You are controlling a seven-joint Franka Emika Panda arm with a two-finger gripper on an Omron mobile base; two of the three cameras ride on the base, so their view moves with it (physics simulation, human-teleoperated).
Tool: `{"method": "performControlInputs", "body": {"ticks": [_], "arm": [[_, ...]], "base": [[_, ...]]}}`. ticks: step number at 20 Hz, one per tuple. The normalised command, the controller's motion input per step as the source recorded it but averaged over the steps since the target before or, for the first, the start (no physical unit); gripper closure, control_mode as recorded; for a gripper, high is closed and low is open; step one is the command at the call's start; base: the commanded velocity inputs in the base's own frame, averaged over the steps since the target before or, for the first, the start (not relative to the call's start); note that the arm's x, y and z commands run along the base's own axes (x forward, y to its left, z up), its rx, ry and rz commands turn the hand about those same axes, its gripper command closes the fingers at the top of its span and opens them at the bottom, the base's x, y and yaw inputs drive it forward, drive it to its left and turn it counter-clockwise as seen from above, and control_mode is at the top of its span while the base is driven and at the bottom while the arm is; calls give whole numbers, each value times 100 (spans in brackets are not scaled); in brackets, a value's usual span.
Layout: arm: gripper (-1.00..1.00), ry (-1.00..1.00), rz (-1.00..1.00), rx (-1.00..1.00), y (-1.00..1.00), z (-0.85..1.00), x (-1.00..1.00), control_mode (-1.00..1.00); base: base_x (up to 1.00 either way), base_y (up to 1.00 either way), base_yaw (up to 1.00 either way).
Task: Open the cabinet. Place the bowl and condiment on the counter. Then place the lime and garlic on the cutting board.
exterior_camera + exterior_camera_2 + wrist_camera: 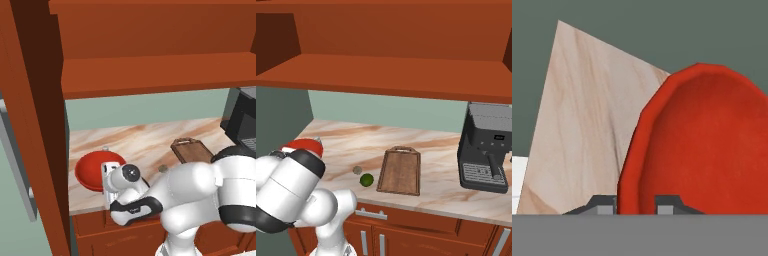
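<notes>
— Bowl (95,170) first: where is it?
— On the surface (150,140), well left of the cutting board (400,171).
— What is the hand (637,204) doing?
— Its two fingers (602,204) pinch the red rim, one on each side.
— And the lime (366,179)?
— Just left of the board, with the garlic (357,170) right beside it. The cabinet (381,45) above stands open.

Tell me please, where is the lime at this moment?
In the right base view the lime lies on the counter near its front edge, just left of the cutting board, with the garlic close behind it on its left.
</notes>
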Motion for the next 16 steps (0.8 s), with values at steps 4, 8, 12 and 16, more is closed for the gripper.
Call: {"method": "performControlInputs", "body": {"ticks": [4,8,12,16], "arm": [[100,0,0,0,4,0,0,-100],[-100,0,0,0,6,0,-1,-100],[-100,-3,0,0,1,0,-15,-100],[-100,-4,0,1,0,0,-30,-100]], "base": [[0,0,0],[0,0,0],[0,0,0],[0,0,0]]}}
